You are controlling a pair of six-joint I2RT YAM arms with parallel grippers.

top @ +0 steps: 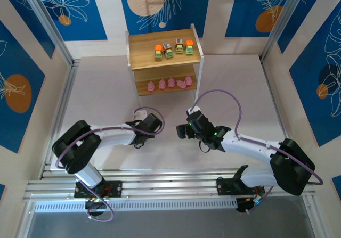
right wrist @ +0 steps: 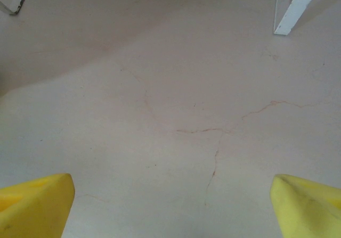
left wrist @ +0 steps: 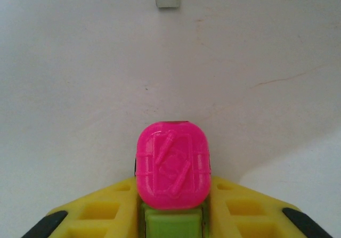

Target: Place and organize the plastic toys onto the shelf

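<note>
Plastic toys are mostly sitting on the shelf already. Four blocky green-yellow pieces are standing in a row on the top board, and five pink figures are lining the lower board. The tenth toy, a pink-topped piece with a green body, is sitting between the yellow fingers of the left gripper. The jaws are pressing narrow against its sides and holding it just over the pale tabletop, in front of the shelf and apart from it. The right gripper is hanging over bare tabletop with its jaws spread wide and nothing between them.

By my judgement the job is nearing its end, with nine toys placed and one in hand. What is remaining is carrying this last piece up to the top board, setting it beside its four fellows so the row is matching, and letting go.
</note>
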